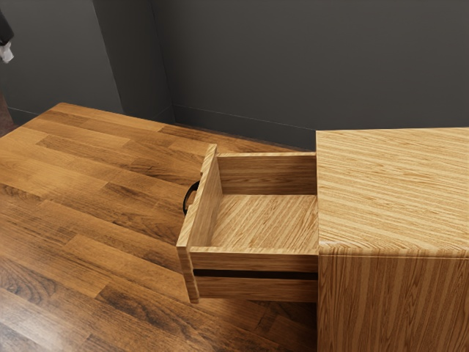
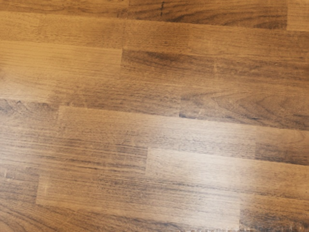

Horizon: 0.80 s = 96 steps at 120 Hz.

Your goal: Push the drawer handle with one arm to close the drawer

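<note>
The wooden cabinet [image 1: 396, 191] stands at the exterior view's right, its drawer [image 1: 256, 262] pulled open at centre, the black handle [image 1: 187, 196] left of centre. Gripper [image 1: 6, 51] at the upper left edge; spread or closed, I cannot tell.

**One of each: a count by kind**

One cabinet of pale, striped wood [image 1: 396, 191], at the right of the exterior view. One box-shaped drawer of the same pale wood [image 1: 267, 220], at centre. One curved black handle [image 1: 189, 196], left of centre. One brown wooden table with a plank pattern [image 1: 80, 191], across the left and bottom; planks also span the wrist view. One black gripper with a pale tip [image 1: 6, 52], partly cropped, upper left edge.
</note>
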Tool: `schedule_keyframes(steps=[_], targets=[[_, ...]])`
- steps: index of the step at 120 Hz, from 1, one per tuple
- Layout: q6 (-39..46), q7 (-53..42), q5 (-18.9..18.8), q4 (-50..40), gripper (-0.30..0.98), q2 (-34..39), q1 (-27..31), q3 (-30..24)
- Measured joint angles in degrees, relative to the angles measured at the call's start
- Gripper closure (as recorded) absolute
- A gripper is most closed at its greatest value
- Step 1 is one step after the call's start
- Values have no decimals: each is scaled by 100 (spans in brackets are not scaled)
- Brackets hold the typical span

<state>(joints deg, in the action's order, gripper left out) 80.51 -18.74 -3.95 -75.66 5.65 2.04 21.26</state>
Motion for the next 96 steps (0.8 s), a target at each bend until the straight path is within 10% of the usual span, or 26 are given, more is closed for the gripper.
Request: schedule_keyframes(steps=[55,96], targets=[[-222,-527,-4,-1907,1,90,-195,-402],[551,-1036,30,-2683,62,-71,-555,-529]])
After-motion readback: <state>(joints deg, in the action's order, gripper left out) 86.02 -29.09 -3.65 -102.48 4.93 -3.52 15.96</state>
